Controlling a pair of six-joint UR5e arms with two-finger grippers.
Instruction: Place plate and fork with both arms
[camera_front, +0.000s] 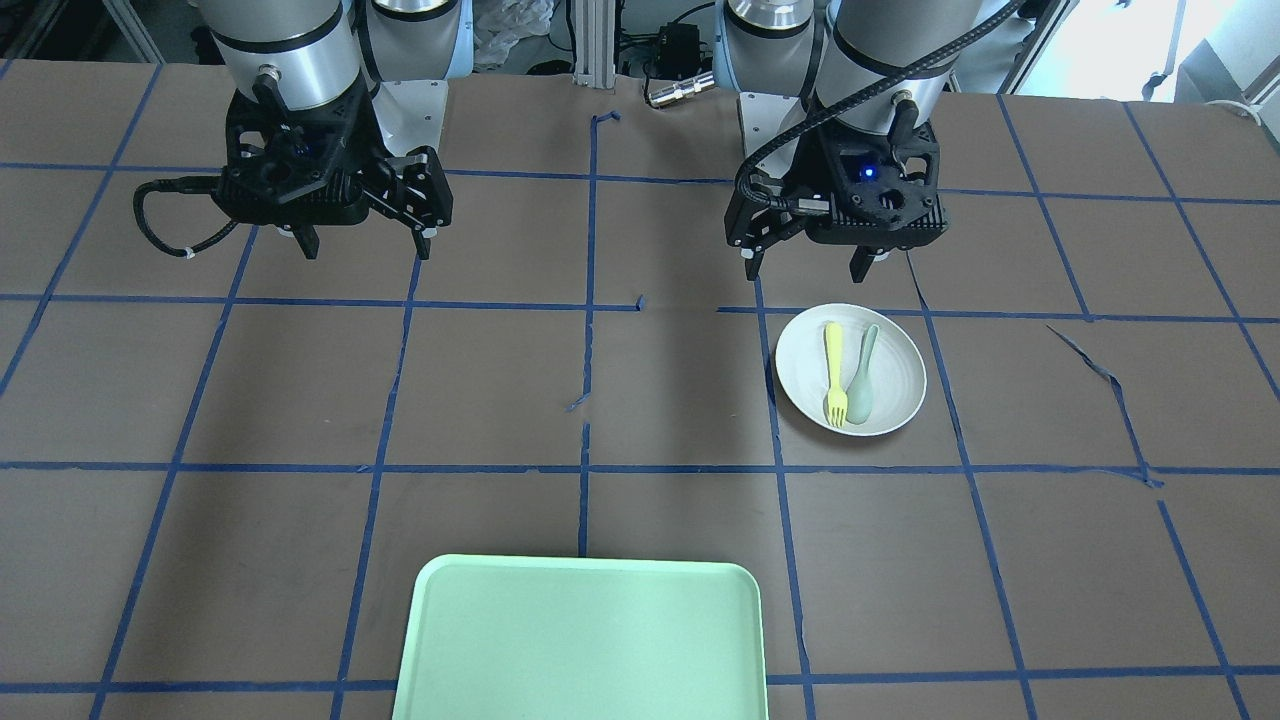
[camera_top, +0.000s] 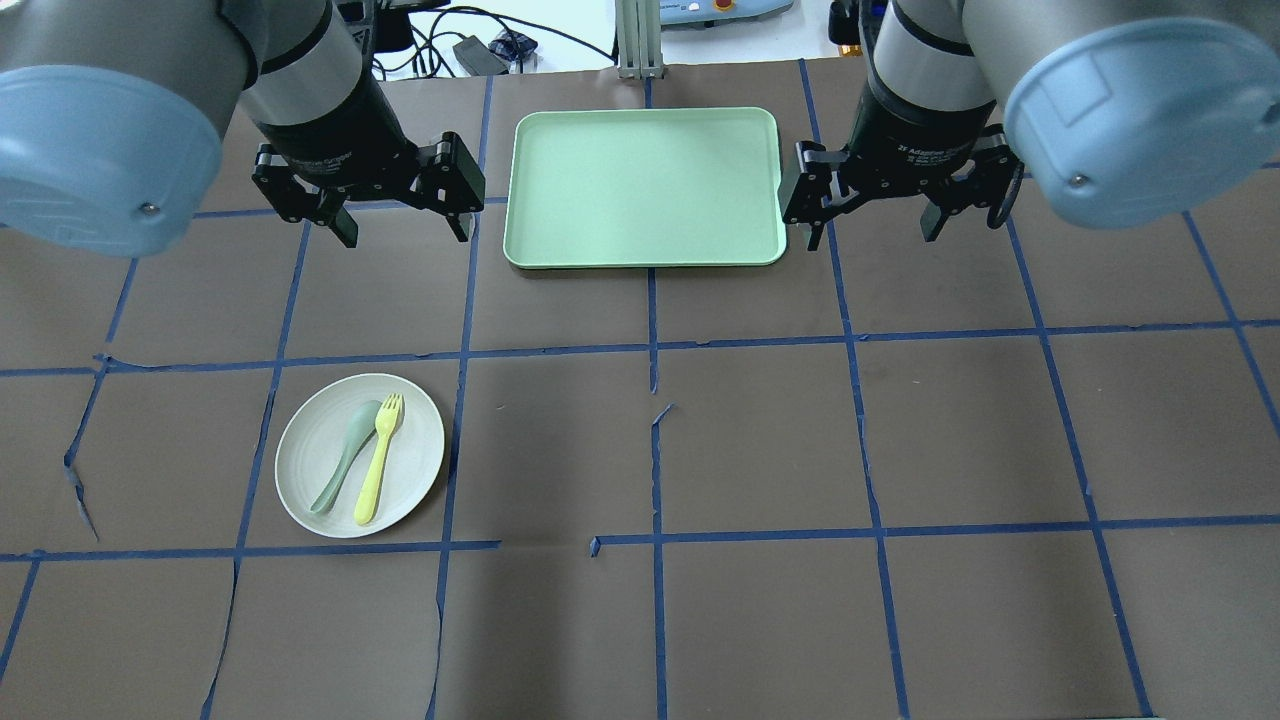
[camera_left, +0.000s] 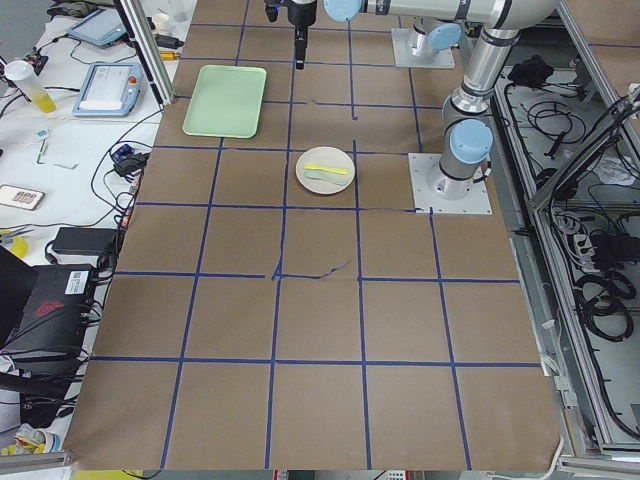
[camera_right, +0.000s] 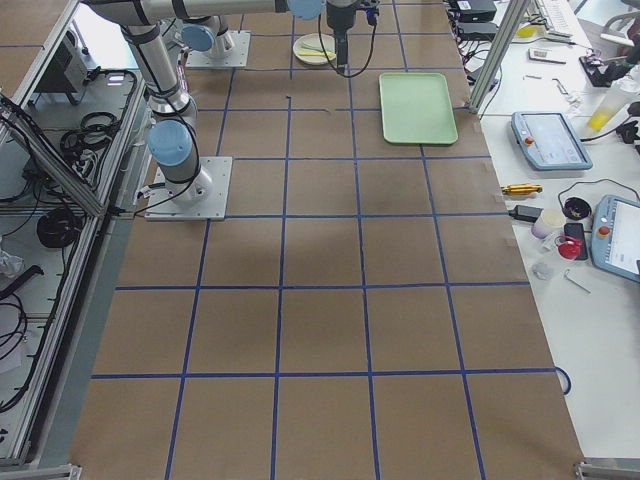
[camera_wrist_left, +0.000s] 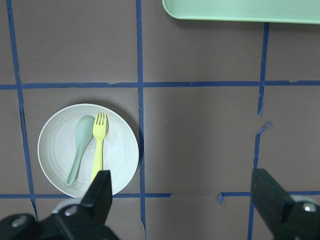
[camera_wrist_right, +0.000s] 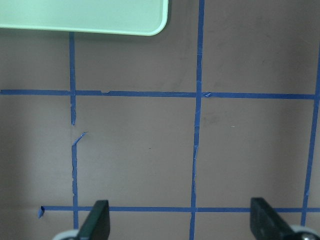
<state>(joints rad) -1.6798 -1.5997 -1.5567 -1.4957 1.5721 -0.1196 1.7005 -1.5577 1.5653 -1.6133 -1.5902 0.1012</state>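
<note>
The off-white plate (camera_top: 420, 450) sits on the brown table on my left side. It also shows in the front view (camera_front: 895, 365) and in the left wrist view (camera_wrist_left: 55, 145). The yellow fork (camera_top: 378, 460) lies on it, tines toward the tray, and shows in the other two views as well (camera_front: 834, 370) (camera_wrist_left: 98, 147). My left gripper (camera_top: 403, 232) (camera_front: 806, 265) (camera_wrist_left: 182, 200) hangs open and empty above the table, between the plate and the tray's level. My right gripper (camera_top: 872, 235) (camera_front: 366, 248) (camera_wrist_right: 181, 220) hangs open and empty on the other side, over bare table.
A pale grey-green spoon (camera_top: 345, 450) (camera_front: 862, 380) lies on the plate beside the fork. The mint-green tray (camera_top: 645, 185) (camera_front: 580, 640) lies at the table's far middle, between the two grippers. Blue tape lines cross the brown table, peeled in places.
</note>
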